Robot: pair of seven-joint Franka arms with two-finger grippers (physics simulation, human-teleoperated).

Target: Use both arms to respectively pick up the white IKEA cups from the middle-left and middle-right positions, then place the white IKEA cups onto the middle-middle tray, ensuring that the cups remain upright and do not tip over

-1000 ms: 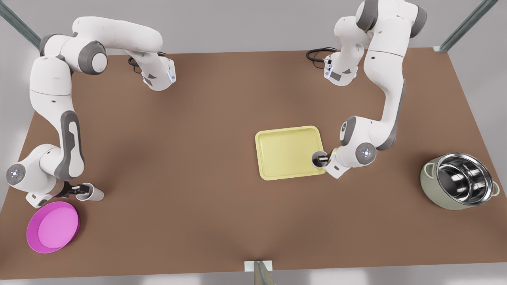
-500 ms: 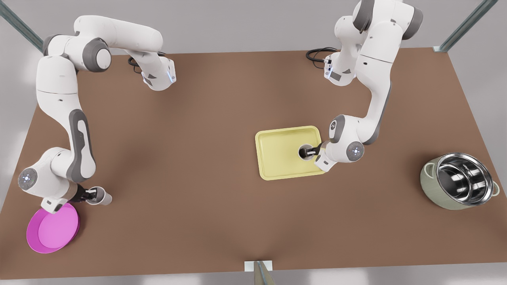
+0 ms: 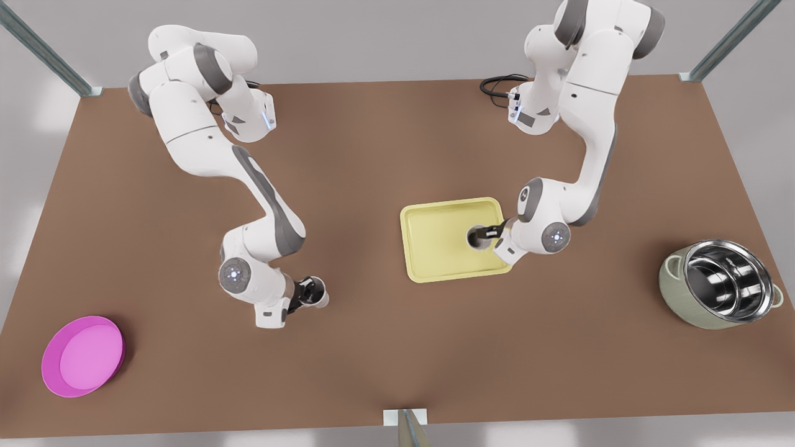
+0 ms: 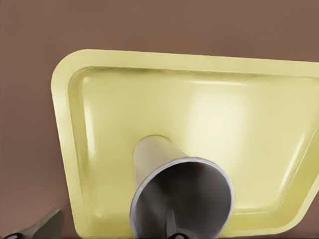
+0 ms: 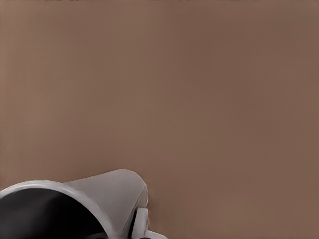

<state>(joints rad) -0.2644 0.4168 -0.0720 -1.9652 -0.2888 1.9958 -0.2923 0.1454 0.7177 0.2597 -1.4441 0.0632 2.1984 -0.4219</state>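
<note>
Front view: my left end effector point(image 3: 487, 233) is open around one cup point(image 3: 477, 238) on the tray point(image 3: 435, 248), now released. My right end effector point(image 3: 303, 292) pinches the other cup point(image 3: 315, 294) above the tabletop point(image 3: 372, 155), well short of the tray.

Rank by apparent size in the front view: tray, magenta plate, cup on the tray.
1. tray
2. magenta plate
3. cup on the tray, released by the left pincer, smallest by far
</note>
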